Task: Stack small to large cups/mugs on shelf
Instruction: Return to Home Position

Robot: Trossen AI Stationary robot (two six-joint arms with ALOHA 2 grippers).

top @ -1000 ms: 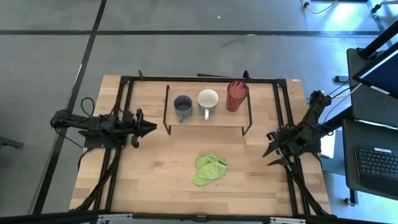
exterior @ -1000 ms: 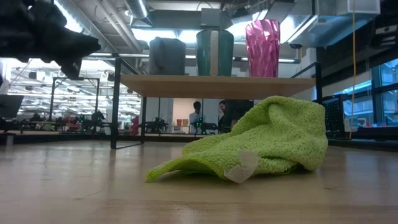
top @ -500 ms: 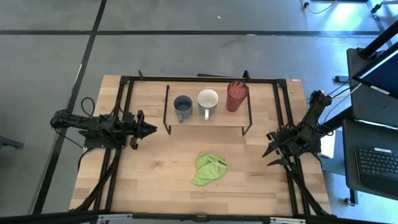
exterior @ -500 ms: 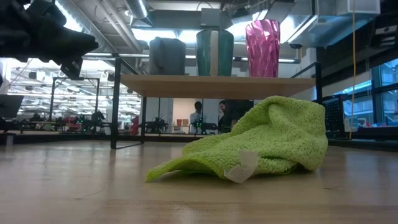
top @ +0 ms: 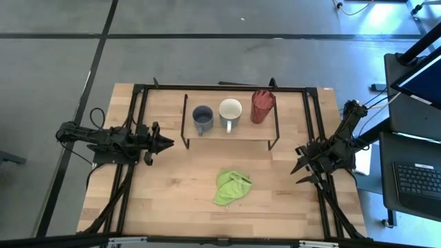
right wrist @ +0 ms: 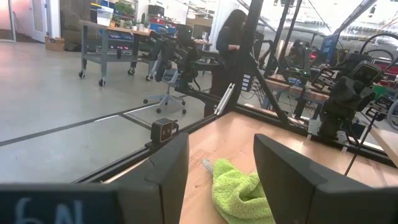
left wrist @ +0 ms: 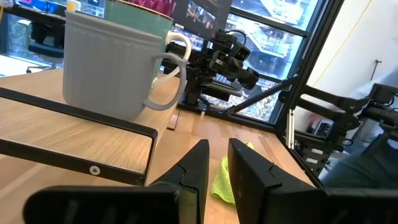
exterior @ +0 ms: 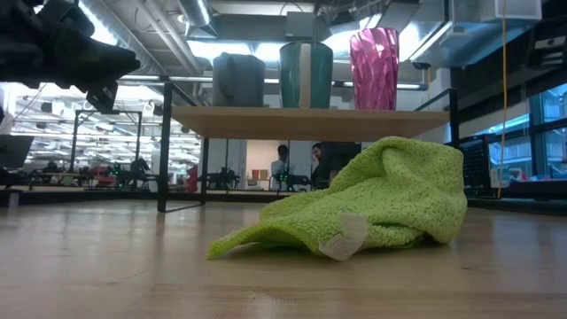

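Observation:
Three vessels stand in a row by their bases on the low wooden shelf (top: 238, 132): a small grey-blue mug (top: 202, 118) at the left, a teal-green mug (top: 230, 111) in the middle and a red ribbed tumbler (top: 262, 105) at the right. They also show in the low view, the grey-blue mug (exterior: 237, 80), the teal-green mug (exterior: 306, 75) and the tumbler (exterior: 374, 68). My left gripper (top: 169, 142) is slightly open and empty, left of the shelf, pointing at it. My right gripper (top: 298, 173) is open and empty, right of the shelf near the table's right edge.
A crumpled light green cloth (top: 231, 187) lies on the table in front of the shelf, and also shows in the low view (exterior: 372, 199). The black frame rails (top: 313, 124) run along the table's sides. People stand in the room behind (exterior: 282, 164).

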